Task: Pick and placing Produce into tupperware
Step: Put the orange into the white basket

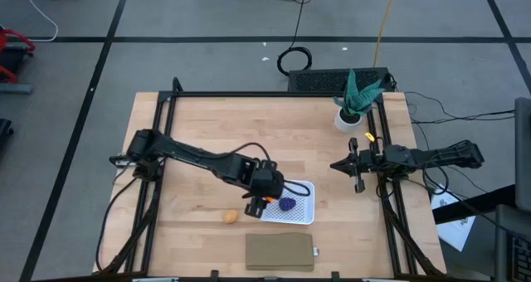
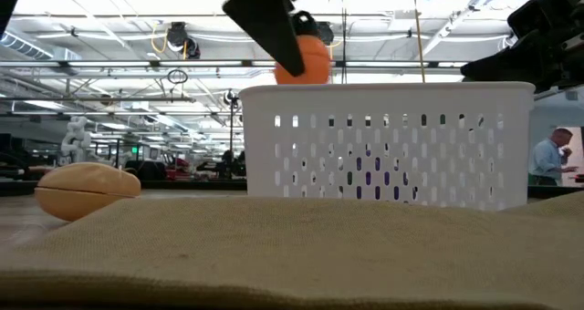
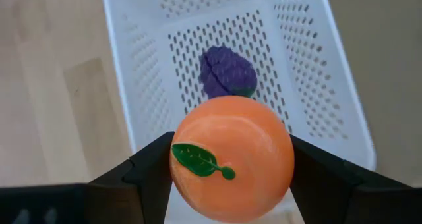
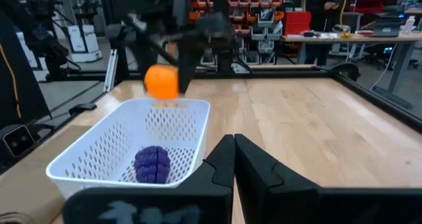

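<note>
Pale wood makes up the table [image 1: 207, 124] we work over, and going from its left side we first meet the tan-brown oval piece [image 1: 230, 216], lying on the bare boards just beside the white tupperware [image 1: 304, 216] and not touching it; in the low view it rests on its side to the left of the container wall. Next comes our left gripper [image 1: 259, 202], which hangs over the near-left edge of the tupperware with both fingers [image 3: 148, 174] pressed against the round orange piece [image 3: 232, 157], holding it clear above the rim; the small green leaf on the orange faces the wrist camera. Below it, inside the tupperware, the dark purple lumpy piece [image 3: 227, 73] sits on the perforated bottom, roughly at its middle. In front of the container lies a flat brown cardboard-coloured rectangle [image 1: 280, 251], close to the table's near edge. Farther right, our right gripper [image 1: 357, 167] waits at the right side of the table, well apart from the tupperware, its fingers drawn together with nothing between them. A green potted plant [image 1: 355, 99] stands at the far right corner.
</note>
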Robot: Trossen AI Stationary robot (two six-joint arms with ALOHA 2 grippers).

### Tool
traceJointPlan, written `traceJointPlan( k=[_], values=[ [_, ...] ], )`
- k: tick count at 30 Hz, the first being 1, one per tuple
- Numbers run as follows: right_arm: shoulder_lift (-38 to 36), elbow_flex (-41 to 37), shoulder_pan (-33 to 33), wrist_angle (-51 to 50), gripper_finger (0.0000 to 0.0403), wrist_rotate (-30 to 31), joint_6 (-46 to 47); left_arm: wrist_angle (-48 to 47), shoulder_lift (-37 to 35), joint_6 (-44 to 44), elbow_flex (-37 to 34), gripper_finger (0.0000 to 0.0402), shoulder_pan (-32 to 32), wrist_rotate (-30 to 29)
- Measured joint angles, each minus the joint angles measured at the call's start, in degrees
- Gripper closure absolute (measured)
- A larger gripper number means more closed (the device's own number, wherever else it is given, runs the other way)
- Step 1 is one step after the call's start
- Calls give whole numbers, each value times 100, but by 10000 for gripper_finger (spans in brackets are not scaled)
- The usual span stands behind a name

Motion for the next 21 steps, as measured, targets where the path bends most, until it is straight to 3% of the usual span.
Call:
traceJointPlan(
  k=[13,21],
  values=[
    [46,-1,0,21,403,67,3,775,467,238,11,153,104,224],
    [69,-1,0,37,403,75,6,511,680,-93,272,153,116,406]
  ],
)
